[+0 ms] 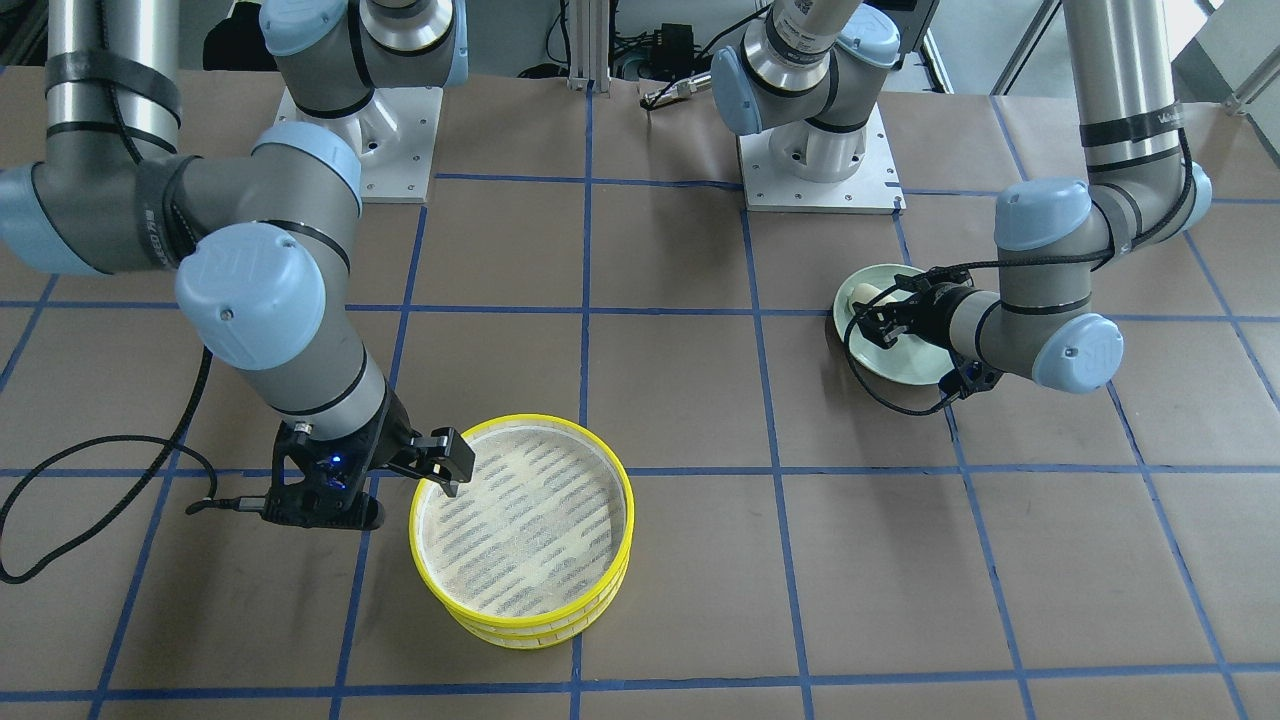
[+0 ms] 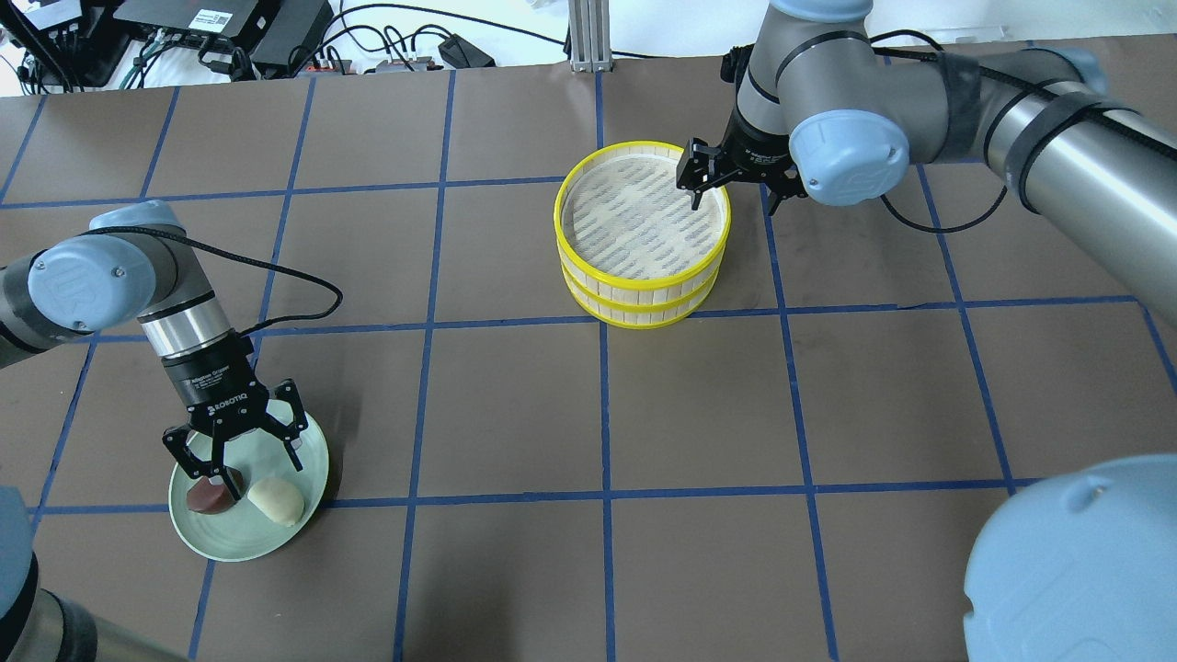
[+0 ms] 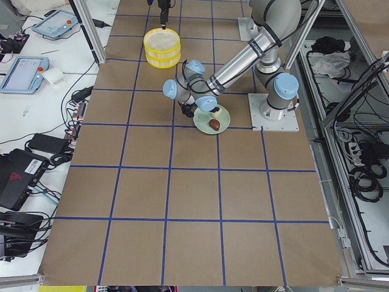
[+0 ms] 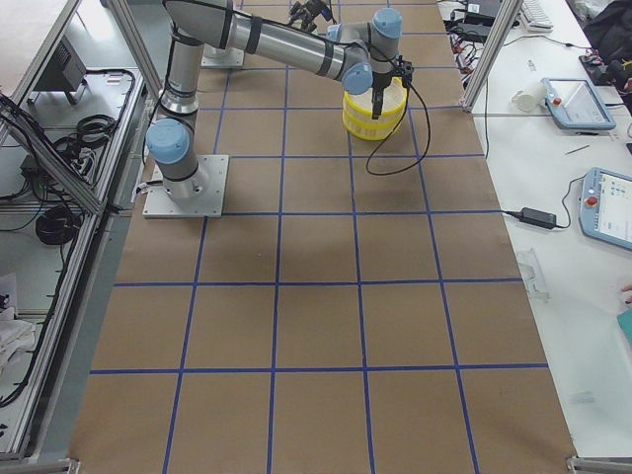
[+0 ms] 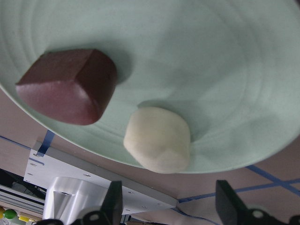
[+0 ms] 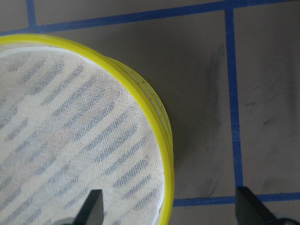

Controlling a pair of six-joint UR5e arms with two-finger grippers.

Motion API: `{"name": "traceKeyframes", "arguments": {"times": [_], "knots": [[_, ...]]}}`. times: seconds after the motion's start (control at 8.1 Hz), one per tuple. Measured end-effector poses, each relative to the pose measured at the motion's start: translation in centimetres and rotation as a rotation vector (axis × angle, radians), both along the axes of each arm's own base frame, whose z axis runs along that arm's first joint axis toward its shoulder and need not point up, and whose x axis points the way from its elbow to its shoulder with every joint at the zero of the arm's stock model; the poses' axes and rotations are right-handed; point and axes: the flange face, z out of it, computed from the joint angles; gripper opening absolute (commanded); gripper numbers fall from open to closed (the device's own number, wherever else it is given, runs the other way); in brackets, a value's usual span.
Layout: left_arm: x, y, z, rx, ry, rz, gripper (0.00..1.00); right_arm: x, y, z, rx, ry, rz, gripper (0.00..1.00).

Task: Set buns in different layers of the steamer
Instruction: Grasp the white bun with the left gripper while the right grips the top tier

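The steamer [image 2: 643,294] stands as two stacked yellow-rimmed layers, the top layer [image 1: 523,510] holding nothing. My right gripper [image 2: 708,188] is open and straddles its rim [image 6: 159,122], one finger inside and one outside. The cream-white bun [image 2: 276,499] and the dark reddish-brown bun [image 2: 210,496] lie side by side on a pale green plate [image 2: 267,542]. My left gripper [image 2: 241,460] is open just above the plate, fingers pointing down over the buns. In the left wrist view the brown bun [image 5: 70,86] and cream bun [image 5: 158,138] are untouched.
Brown paper with a blue tape grid covers the table [image 2: 828,414]. The arm bases [image 1: 820,160] stand at the robot's edge. A black cable [image 1: 60,520] hangs in a loop from the right arm. Tablets [image 3: 24,67] lie on a side bench.
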Motion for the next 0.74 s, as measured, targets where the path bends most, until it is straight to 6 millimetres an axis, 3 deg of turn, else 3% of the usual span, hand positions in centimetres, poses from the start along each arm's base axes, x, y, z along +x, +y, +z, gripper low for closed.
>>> {"name": "traceKeyframes", "arguments": {"times": [0.25,0.74], "knots": [[0.9,0.0,-1.3,0.017,0.006,0.004,0.7,0.2,-0.4,-1.8,0.0,-0.004,-0.006,0.91],[2.0,0.1,-2.8,0.032,0.04,0.011,0.66,0.4,-0.5,-3.0,0.005,-0.023,-0.006,0.24]]}}
